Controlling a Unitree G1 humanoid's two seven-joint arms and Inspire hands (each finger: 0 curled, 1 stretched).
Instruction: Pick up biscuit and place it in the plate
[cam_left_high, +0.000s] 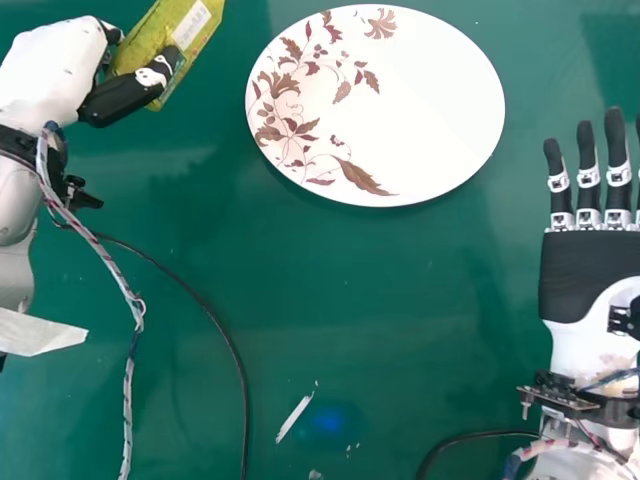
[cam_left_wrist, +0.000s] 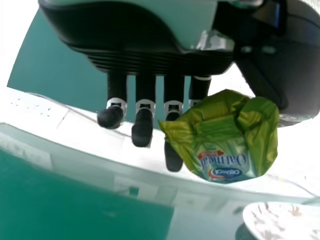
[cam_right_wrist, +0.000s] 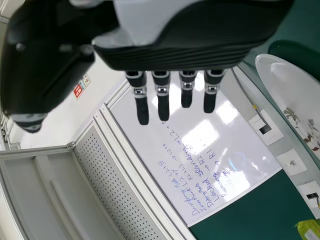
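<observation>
- Biscuit packet (cam_left_high: 155, 35): left of the plate (cam_left_high: 430, 100), well apart from it. Green-yellow wrapper, tilted in head view.
- My left hand (cam_left_high: 125, 97): grasping the packet between thumb and fingers, left of the plate.
- My right hand (cam_left_high: 592, 268): released, fingers straight, right of the plate and nearer me. Holding nothing.
- Plate itself: white, brown leaf print on its left part, sitting on the green worktop (cam_left_high: 330, 270). Packet not on it.
- Black cable (cam_left_high: 225, 335) and braided cable (cam_left_high: 128, 290): nearer me than the plate, off to its left.
- White scrap (cam_left_high: 293, 418): on the worktop, on my side of the plate.
- Whiteboard (cam_right_wrist: 200, 150) with handwriting: beyond the plate, per right wrist view.
</observation>
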